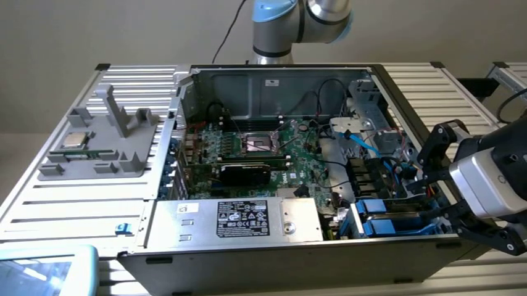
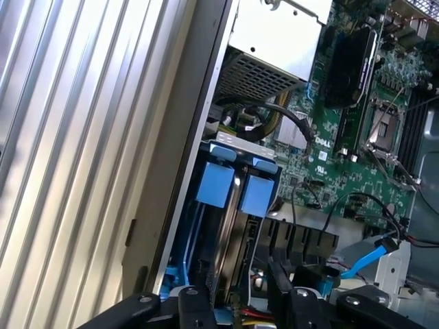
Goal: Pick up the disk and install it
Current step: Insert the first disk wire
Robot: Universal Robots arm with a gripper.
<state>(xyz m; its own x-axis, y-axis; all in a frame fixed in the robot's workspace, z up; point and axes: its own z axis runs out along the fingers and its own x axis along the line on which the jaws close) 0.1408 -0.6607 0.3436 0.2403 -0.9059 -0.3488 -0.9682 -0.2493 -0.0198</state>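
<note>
Blue-framed disk [image 1: 385,223] standing on edge

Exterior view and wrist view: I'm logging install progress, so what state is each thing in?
computer case, lying flat, side panel off.
disk, slotted on edge inside the case.
gripper, open, empty, above the disk.
CPU chip, lying on the grey holder outside the case.

Plain beige wall [image 1: 99,31] behind; ribbed aluminium table [image 1: 74,206], soft even light.
</note>
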